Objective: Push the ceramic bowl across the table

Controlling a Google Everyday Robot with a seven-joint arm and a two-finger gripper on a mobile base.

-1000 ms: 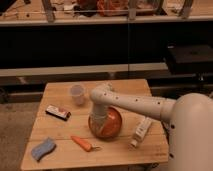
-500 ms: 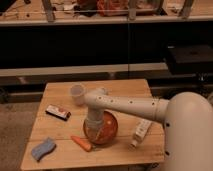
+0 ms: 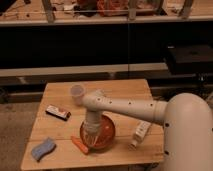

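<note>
The ceramic bowl, orange-red and glossy, sits on the light-wood table near its front edge, a little left of centre. My white arm reaches in from the right and bends down over it. The gripper points down into the left part of the bowl, against its inner wall. A slim orange carrot lies at the bowl's front left, touching or nearly touching its rim.
A small translucent cup stands behind the bowl. A dark snack bar lies at the left, a blue sponge at the front left corner, and a white bottle lies right of the bowl.
The gripper and the bowl have moved together toward the front left of the table, closing on the carrot. The carrot has been pushed and turned slightly; the other items have not moved.
</note>
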